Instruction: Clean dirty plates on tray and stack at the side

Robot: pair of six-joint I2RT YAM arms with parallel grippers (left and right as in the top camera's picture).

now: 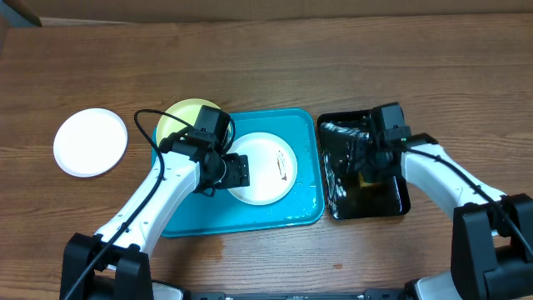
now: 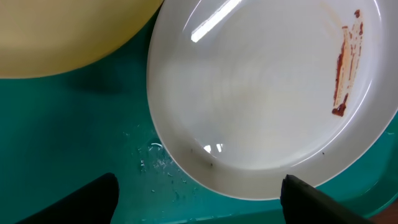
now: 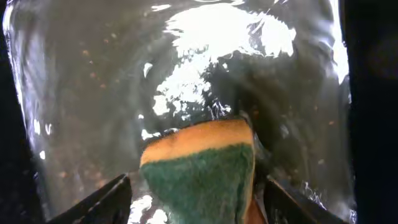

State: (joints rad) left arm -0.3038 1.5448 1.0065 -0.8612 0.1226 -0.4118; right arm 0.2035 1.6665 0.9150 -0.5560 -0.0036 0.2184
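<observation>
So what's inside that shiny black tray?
Shiny, rippling liquid and a yellow foam sponge with a green scrubbing side, between the fingers of the right claw. The sponge covers part of the floor of the glossy black plastic tray, so anything under it is hidden.

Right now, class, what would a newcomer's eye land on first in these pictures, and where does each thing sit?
The turquoise tray at centre stands out, holding a smeared white plate with a red-brown streak, the open left gripper at its left edge. To the right, a yellow-and-green sponge sits between the right gripper's fingers over a wet black tray. A second white plate lies alone at far left.
</observation>
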